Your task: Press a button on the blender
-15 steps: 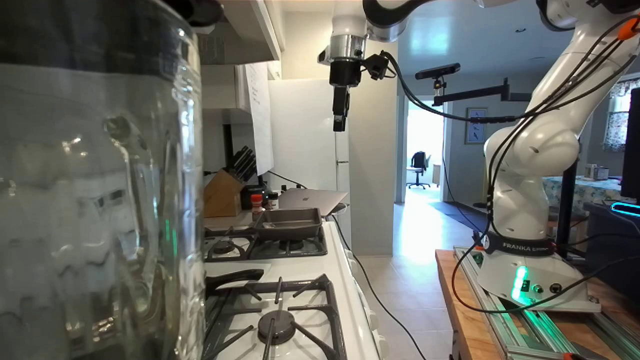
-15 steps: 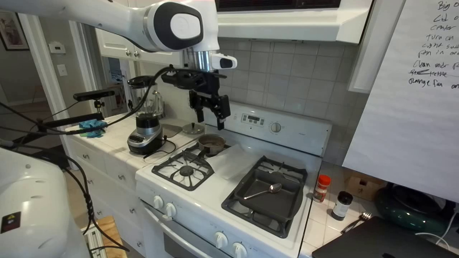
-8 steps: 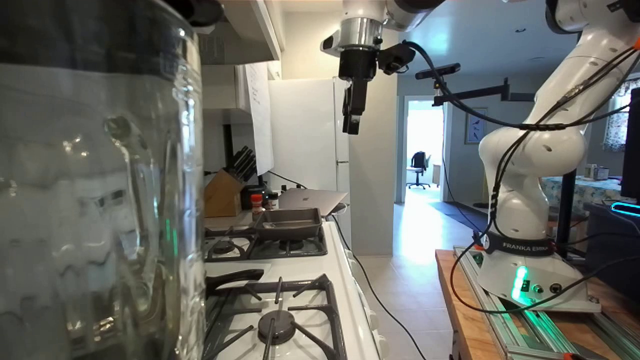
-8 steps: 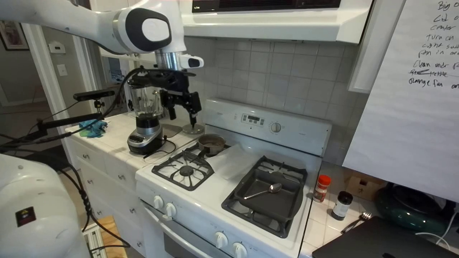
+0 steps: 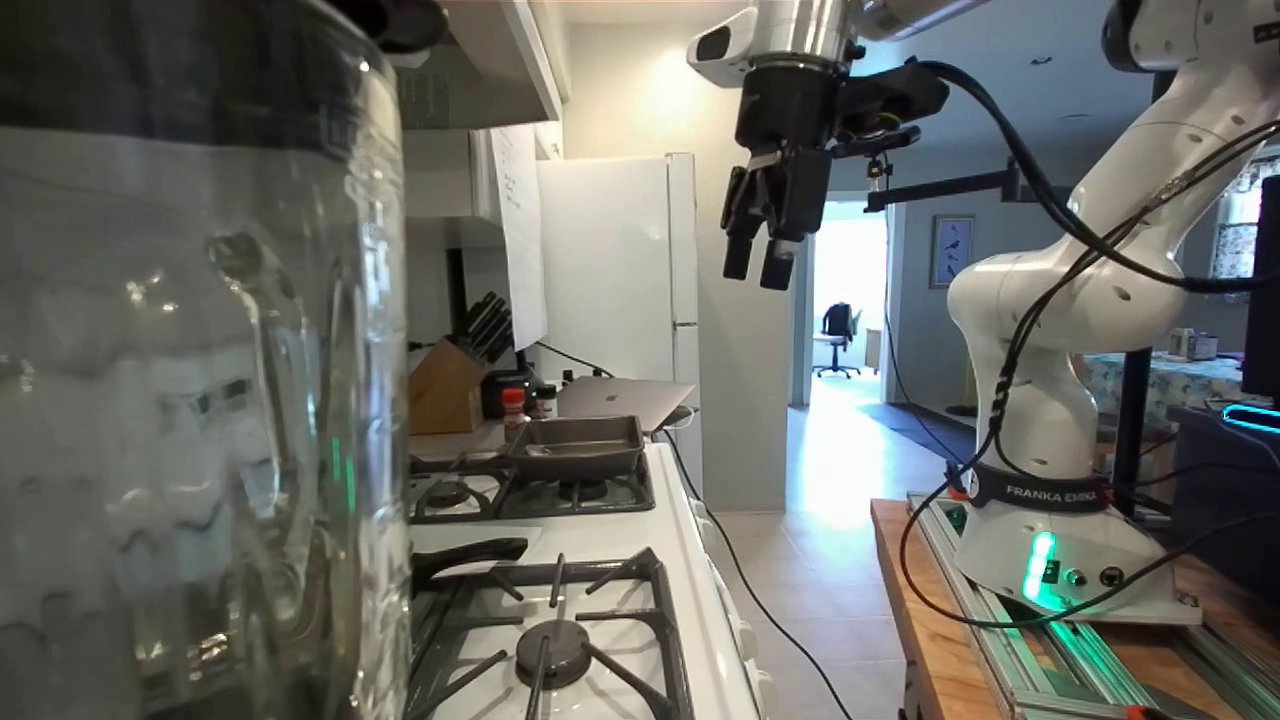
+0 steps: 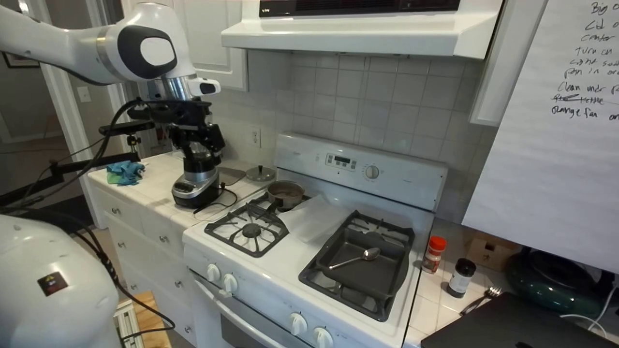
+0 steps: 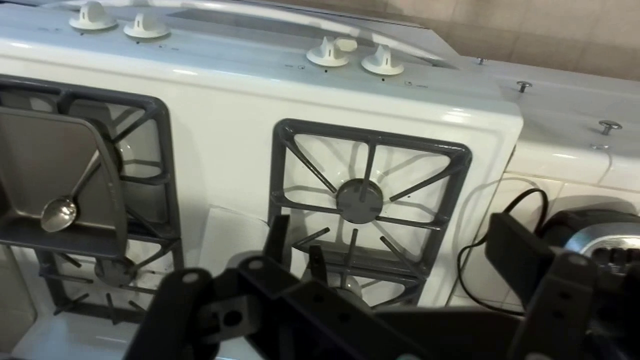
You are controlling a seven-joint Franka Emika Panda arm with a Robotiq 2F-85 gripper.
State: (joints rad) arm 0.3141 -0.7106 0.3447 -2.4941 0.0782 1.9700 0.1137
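"How does the pincer look to you?"

"It hangs in the air at the end of the white arm, fingers pointing down and spread wide apart. It has hold of nothing."

"Where's the blender?"

"Upright on the tiled table, off to the side of the pincer, past one of its fingers, with clear space between the two."

"I can barely make out the jar from where I stand."

"The pincer hides much of it from there. Seen up close it's clear and ribbed, dark at the top, and the pincer hangs well apart from it."

"And the buttons?"

"A dark row on the silver front of the base, lower than the pincer and beyond that same finger. They're too small for me to read."

"What else sits lower than the pincer?"

"The white stove; looking down past the pincer, I see a burner between the fingers. Past the opposite finger sits a rectangular pan with a metal spoon in it."

"And the small saucepan?"

"At the back of the stove, with a pale flat sheet lying beside it."
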